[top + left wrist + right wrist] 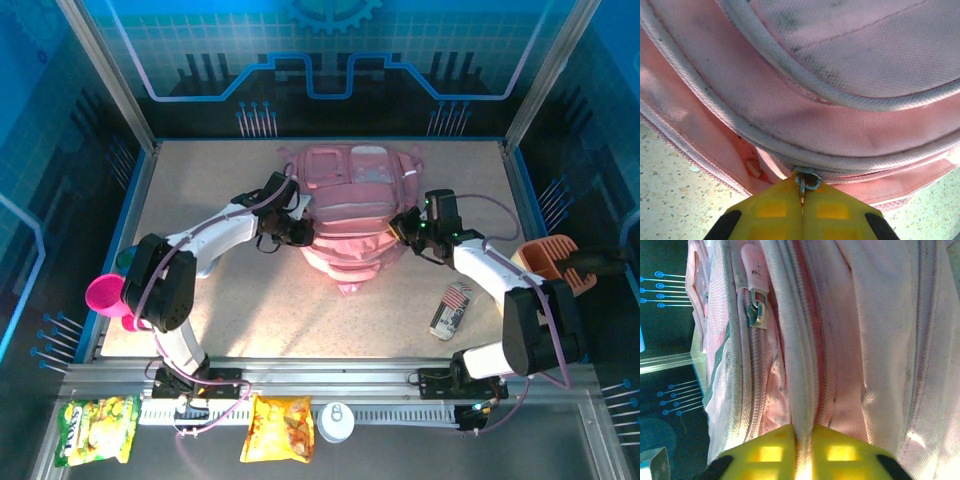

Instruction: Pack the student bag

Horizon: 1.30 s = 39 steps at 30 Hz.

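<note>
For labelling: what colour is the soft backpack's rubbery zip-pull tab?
Pale pink zip-pull tab; best in right wrist view.

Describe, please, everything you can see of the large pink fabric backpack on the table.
The large pink fabric backpack lies flat on the speckled tabletop, its woven cloth grubby along the white piping, with pale translucent pocket panels at the far end. The left gripper is shut on a metal zip pull; the right gripper pinches a white piped seam.
</note>
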Available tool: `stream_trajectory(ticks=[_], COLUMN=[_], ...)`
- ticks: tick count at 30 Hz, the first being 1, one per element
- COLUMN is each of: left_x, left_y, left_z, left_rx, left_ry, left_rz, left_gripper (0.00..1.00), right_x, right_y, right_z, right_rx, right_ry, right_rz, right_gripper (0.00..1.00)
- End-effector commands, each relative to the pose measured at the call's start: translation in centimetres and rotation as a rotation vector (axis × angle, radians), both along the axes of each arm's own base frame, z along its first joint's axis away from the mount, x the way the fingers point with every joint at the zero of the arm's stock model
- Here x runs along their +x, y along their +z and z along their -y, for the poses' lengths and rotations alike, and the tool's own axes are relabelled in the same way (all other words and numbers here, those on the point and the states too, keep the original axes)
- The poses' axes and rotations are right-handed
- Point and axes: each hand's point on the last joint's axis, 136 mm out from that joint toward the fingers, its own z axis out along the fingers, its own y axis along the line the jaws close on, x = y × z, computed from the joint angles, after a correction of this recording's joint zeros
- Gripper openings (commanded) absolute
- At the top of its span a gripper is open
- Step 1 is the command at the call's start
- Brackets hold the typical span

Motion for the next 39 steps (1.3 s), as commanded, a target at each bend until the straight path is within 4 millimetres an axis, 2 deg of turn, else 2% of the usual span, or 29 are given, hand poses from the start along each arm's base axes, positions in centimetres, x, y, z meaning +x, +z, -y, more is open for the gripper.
stream_trajectory(ticks=[1,6,12,18,23,27,31,37,39], left_x=[1.7,0.7,-1.1,-2.4,-2.7,-2.7,-2.6,-2.7,-2.7], left_y=[1.3,2.8,3.9,4.0,3.8,3.6,3.6,3.8,3.8], left_z=[-0.3,2.2,5.8,8.7,10.0,10.4,10.2,10.2,10.0], left_rx=[-0.022,-0.058,-0.087,-0.098,-0.106,-0.104,-0.091,-0.087,-0.079], left_ry=[0.037,-0.022,-0.102,-0.170,-0.198,-0.205,-0.198,-0.209,-0.213], left_rz=[0.032,0.051,0.061,0.051,0.041,0.032,0.032,0.036,0.038], left_gripper=[0.00,0.00,0.00,0.00,0.00,0.00,0.00,0.00,0.00], right_x=[-0.6,-2.6,-3.9,-3.5,-4.2,-4.7,-4.5,-3.4,-2.7], right_y=[0.6,1.5,2.3,3.3,2.0,0.7,0.1,-0.8,-0.9], right_z=[1.3,-0.9,-3.0,-4.1,-4.5,-4.3,-4.5,-4.7,-4.6], right_rx=[-0.027,0.043,0.091,0.102,0.109,0.112,0.105,0.097,0.090], right_ry=[-0.046,-0.046,-0.073,-0.047,-0.066,-0.096,-0.092,-0.097,-0.095], right_rz=[0.001,-0.014,-0.021,-0.009,-0.060,-0.093,-0.114,-0.124,-0.117], right_gripper=[0.25,0.44,0.50,0.50,0.43,0.37,0.35,0.36,0.33])
